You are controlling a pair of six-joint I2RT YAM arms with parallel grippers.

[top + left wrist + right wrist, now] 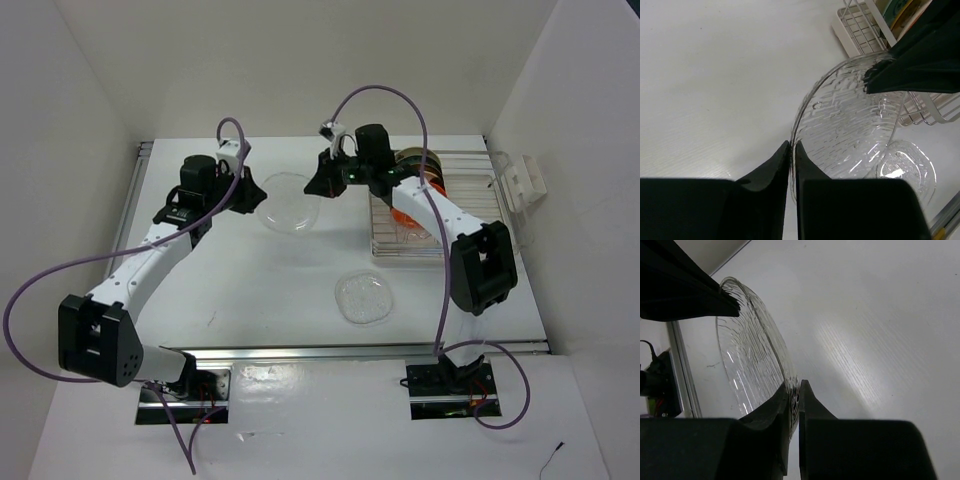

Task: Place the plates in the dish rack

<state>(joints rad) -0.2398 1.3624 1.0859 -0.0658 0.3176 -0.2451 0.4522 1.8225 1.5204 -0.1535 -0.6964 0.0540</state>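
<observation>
- Between your two arms, above the white tabletop [230, 290], a clear ribbed glass plate [287, 203] hangs tilted, gripped from both sides at once.
- Your left claw [792, 150] is closed on one rim, its fingers pinching the glass with barely a slit between them.
- Your right claw [794, 390] is clamped on the opposite rim in the same way.
- This reads as a hand-over. The right arm stands beside the rack, while the left arm would have to stretch across to reach it.
- To my eye, one claw has to let go before either arm pulls away, or the thin glass gets tugged two ways.
- Right of the held plate stands the silver wire dish rack [395, 245]. It already carries an orange plate [402, 212] and a brown patterned plate [420, 160] upright toward its far end.
- A second clear glass plate [364, 298] lies flat on the tabletop near the rack's front corner. Carry the held plate high enough to pass over it.
- Your right forearm lies across the rack, hiding part of its bars, so you cannot tell which slots are free. It may crowd the approach.
</observation>
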